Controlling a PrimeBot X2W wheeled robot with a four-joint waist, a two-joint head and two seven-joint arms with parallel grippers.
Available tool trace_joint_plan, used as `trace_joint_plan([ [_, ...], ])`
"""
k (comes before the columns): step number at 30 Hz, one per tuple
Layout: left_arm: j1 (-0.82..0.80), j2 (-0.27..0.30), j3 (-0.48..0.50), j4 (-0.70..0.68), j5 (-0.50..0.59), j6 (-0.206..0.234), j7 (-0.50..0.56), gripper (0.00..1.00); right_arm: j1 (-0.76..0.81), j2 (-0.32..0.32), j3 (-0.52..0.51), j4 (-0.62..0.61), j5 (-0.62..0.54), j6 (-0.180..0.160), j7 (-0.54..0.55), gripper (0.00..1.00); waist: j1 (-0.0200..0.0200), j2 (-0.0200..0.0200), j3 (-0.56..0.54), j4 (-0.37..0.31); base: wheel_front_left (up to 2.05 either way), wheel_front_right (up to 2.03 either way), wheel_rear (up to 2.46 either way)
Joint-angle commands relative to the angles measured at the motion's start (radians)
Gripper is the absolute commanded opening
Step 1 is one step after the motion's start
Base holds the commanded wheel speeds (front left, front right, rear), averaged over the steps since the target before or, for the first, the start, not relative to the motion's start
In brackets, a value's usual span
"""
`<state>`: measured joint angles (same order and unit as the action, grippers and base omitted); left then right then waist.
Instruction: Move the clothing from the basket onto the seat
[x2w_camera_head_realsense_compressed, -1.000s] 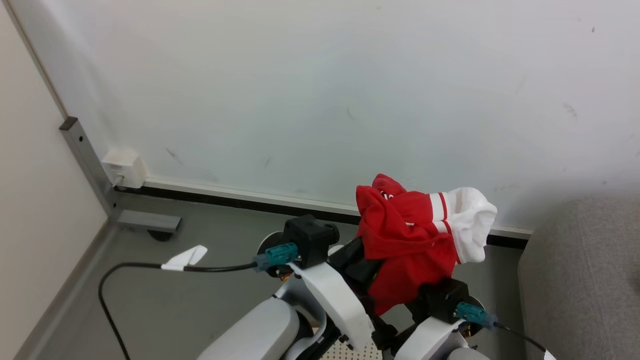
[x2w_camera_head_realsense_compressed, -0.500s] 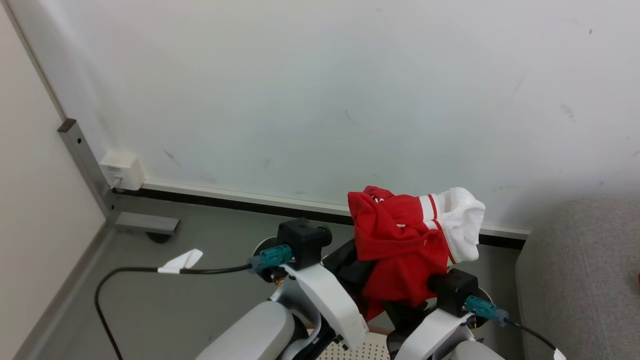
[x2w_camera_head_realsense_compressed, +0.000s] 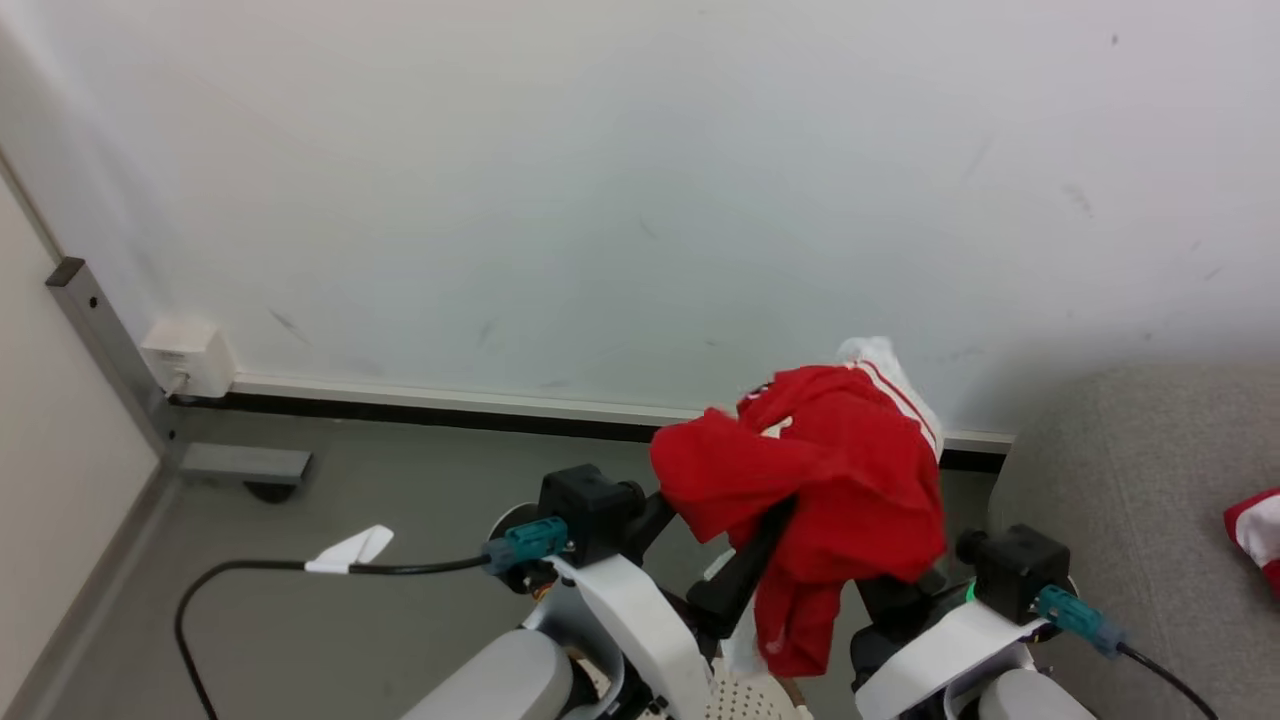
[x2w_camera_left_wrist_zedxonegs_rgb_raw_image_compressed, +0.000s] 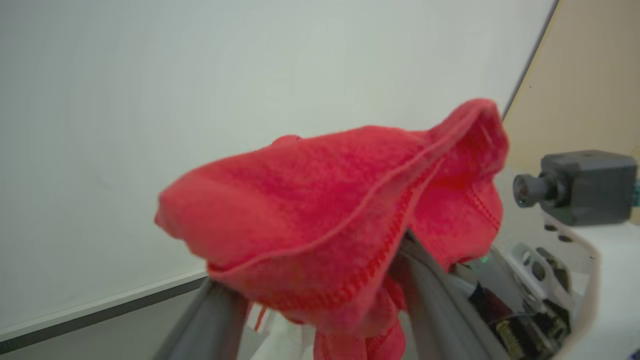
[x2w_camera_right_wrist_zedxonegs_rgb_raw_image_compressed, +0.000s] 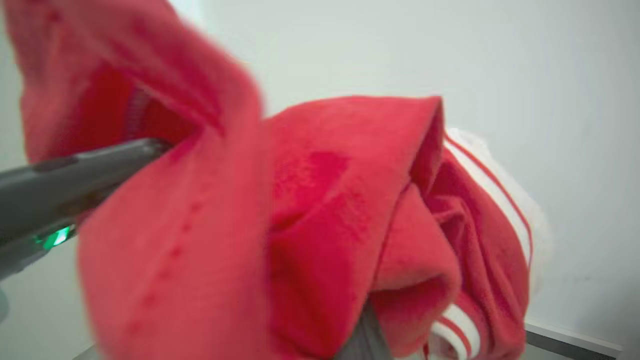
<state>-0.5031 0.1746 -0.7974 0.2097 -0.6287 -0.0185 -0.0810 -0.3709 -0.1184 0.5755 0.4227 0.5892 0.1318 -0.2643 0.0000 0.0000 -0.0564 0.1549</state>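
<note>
A soft red fleece garment (x2w_camera_head_realsense_compressed: 850, 470) with a white striped band hangs in mid-air before the white wall (x2w_camera_head_realsense_compressed: 600, 200), carried on both grippers above the grey floor (x2w_camera_head_realsense_compressed: 380, 480). The left gripper (x2w_camera_left_wrist_zedxonegs_rgb_raw_image_compressed: 320, 270) has its two long dark-grey fingers spread apart, with the cloth merely draped over them like a tent. The right gripper (x2w_camera_right_wrist_zedxonegs_rgb_raw_image_compressed: 364, 336) is closed and seems to pinch a lower fold, though fabric hides the tips. Just right of the garment, the right arm's black wrist camera (x2w_camera_head_realsense_compressed: 1012, 575) and pale forearm sit between it and the large grey woven sofa (x2w_camera_head_realsense_compressed: 1130, 470). A second red-and-white garment (x2w_camera_head_realsense_compressed: 1255, 528) lies on the sofa's cushion. Below the arms a patch of the cream perforated plastic basket (x2w_camera_head_realsense_compressed: 745, 697) shows. Off to the left are a cream wall socket box (x2w_camera_head_realsense_compressed: 185, 357), a grey metal post (x2w_camera_head_realsense_compressed: 105, 335) and a black cable (x2w_camera_head_realsense_compressed: 300, 566) with a white tag. The garment's long axis runs near upright in the head view. Its white band points up toward the wall, its loose red end hangs toward the basket, and one lobe bulges left.
</note>
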Motion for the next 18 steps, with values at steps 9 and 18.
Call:
trace_joint_plan([
  [9,0.029,0.022,-0.014,-0.048,0.022,0.004,-0.027,1.00,0.017,-0.052,-0.117,-0.072,-0.069,-0.002,0.000,0.00,0.0000,0.0000,0.018,-0.125,0.00,0.00,0.00],
  [18,0.027,0.041,-0.027,-0.080,0.039,0.007,-0.041,1.00,-0.008,-0.133,-0.212,-0.162,-0.118,-0.002,0.000,0.00,0.0000,0.0000,0.038,-0.274,0.00,0.00,0.00],
])
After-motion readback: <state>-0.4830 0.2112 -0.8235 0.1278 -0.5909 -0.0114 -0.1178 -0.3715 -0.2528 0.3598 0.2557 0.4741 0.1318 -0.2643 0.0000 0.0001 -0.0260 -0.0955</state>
